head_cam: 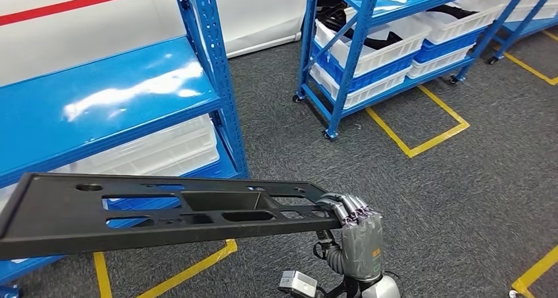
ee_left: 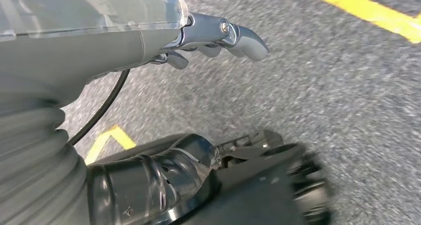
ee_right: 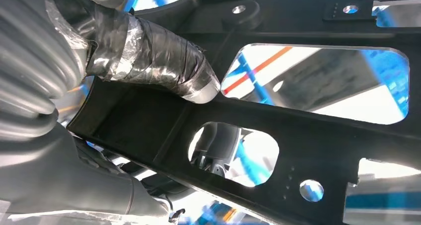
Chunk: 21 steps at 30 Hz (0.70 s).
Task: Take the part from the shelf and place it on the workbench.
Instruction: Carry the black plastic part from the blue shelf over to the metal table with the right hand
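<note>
Right hand, grey with silver fingers, grips one end of the long flat black plastic panel with oval and rectangular cut-outs. Its fingers are clamped over the panel's near right end, and the panel runs out level to the left across the head view, held in the air in front of the blue metal shelf unit and clear of its glossy top board. In the right wrist view the tape-wrapped thumb presses against the panel's underside beside a large cut-out, while the rest of the hand wraps the edge from the other side.

White plastic bins sit on the lower level of the near shelf, behind the panel. A second blue shelf unit stands further off to the right on castors, carrying white and blue stacked crates, some with dark items inside. Yellow tape lines mark boxes on the grey carpeted floor.

Left hand hangs over the grey floor in the left wrist view. Its grey fingers are stretched out with nothing between them, only slightly bent at the tips. A yellow floor line crosses the corner beyond it.
</note>
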### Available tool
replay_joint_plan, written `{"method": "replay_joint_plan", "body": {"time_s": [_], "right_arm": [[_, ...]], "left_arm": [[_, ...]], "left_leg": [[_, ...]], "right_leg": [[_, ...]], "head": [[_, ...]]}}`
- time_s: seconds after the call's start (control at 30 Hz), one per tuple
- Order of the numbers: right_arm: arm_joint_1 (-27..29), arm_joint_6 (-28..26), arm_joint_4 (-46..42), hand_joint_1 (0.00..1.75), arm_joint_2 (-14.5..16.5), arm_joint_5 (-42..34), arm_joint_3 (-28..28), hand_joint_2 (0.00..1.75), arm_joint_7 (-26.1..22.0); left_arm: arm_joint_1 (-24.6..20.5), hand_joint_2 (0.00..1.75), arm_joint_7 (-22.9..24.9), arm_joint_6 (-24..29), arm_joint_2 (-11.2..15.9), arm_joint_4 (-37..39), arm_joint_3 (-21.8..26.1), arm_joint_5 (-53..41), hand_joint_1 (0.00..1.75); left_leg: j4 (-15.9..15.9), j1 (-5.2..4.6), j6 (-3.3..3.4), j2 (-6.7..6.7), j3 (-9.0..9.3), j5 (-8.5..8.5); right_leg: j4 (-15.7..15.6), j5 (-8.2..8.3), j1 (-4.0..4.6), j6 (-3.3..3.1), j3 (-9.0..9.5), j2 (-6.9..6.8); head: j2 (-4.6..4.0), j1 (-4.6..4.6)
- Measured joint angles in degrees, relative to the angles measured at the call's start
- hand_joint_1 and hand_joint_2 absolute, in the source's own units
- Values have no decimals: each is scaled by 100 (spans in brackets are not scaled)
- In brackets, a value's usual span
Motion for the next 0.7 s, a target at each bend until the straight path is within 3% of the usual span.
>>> {"method": "replay_joint_plan", "body": {"time_s": [0.07,0.13,0.17,0.23,0.3,0.33,0.37,0.4,0.43,0.5,0.57,0.6,0.63,0.67,0.7], "right_arm": [[61,-1,-73,175,0,9,-73,175,-24],[129,-2,-125,175,-1,16,-130,175,-32],[165,-3,-144,175,-1,20,-154,175,-33],[201,-4,-176,175,-2,28,-189,175,-39],[213,-4,-190,175,-1,38,-205,175,-55],[221,-4,-191,175,0,43,-213,175,-65],[235,-4,-191,175,0,52,-227,175,-77],[250,-4,-192,175,1,61,-248,175,-90],[266,-4,-198,175,1,66,-272,175,-106],[289,-4,-242,175,4,69,-324,175,-145],[303,-4,-310,175,31,64,-380,175,-198],[318,-4,-340,175,51,59,-417,175,-226],[342,-4,-369,175,72,53,-458,175,-253],[375,-5,-398,175,90,44,-500,175,-278],[406,-9,-426,175,112,28,-549,175,-306]], "left_arm": [[-4,175,-1,0,0,1,16,-2,0],[-17,175,-1,0,-1,1,22,-3,0],[-21,175,-2,0,-2,0,23,-4,0],[-22,175,-8,-1,-6,-1,25,-2,0],[-13,175,-13,-3,-7,-1,25,-4,0],[-7,175,-13,-3,-7,-1,27,-3,0],[-2,175,-11,-3,-6,-1,28,-2,0],[-3,175,-10,-2,-5,-1,30,-1,0],[-8,175,-9,-2,-5,-1,31,-1,0],[-17,175,-8,-2,-11,-1,31,-1,0],[-16,175,-8,-3,-19,-1,32,0,0],[-17,175,-8,-3,-22,-1,32,0,0],[-21,175,-8,-4,-26,-1,33,0,0],[-27,175,-9,-4,-30,-1,33,0,0],[-29,175,-11,-3,-33,-1,33,-1,0]], "left_leg": [[-308,10,30,-177,128,47],[-337,-7,90,-109,134,56],[-363,-10,129,-45,143,79],[-422,-4,208,99,156,121],[-432,-26,244,249,152,128],[-431,-37,251,326,145,126],[-430,-46,253,405,141,123],[-430,-54,255,480,140,119],[-430,-60,254,544,145,114],[-428,-74,236,656,168,95],[-427,-89,193,752,186,72],[-432,-95,167,805,195,64],[-442,-97,140,860,214,58],[-436,-92,112,864,226,36],[-381,-87,86,779,219,-20]], "right_leg": [[55,1,-3,67,-68,121],[48,38,-21,143,-116,237],[62,33,-26,171,-134,225],[353,-155,-18,213,-277,-22],[1031,-518,-13,245,-592,-330],[1370,-657,-20,258,-749,-385],[1559,-696,-28,263,-830,-412],[1551,-636,-33,258,-808,-429],[1315,-485,-33,241,-666,-458],[518,-177,19,164,-213,-705],[34,-81,102,80,33,-914],[-11,-100,132,55,37,-923],[-30,-85,138,33,28,-848],[-62,-64,115,11,44,-788],[-103,-41,90,-16,67,-723]], "head": [[0,3],[0,4],[0,5],[0,21],[0,36],[0,36],[0,36],[0,36],[0,36],[0,36],[0,35],[0,35],[0,34],[0,34],[0,33]]}}
